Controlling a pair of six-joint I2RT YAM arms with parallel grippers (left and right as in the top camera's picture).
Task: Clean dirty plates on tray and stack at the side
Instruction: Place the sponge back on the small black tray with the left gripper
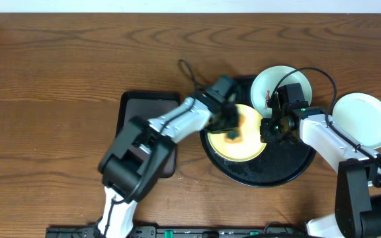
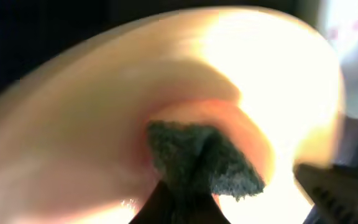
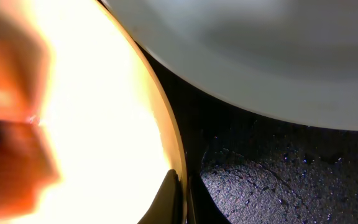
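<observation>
Left gripper [image 1: 229,125] pinching green sponge [image 2: 197,163] on yellow plate [image 1: 251,144], right gripper [image 1: 268,127] clamped on its rim, black tray [image 1: 290,168] beneath

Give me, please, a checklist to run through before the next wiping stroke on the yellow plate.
1. Left gripper shut on scouring pad: ok.
2. Pad touching yellow plate: ok.
3. Right gripper pinching that plate's rim: ok.
4. Yellow plate free of reddish smear: ok.
5. Yellow plate lying flat on tray: cannot tell.
</observation>
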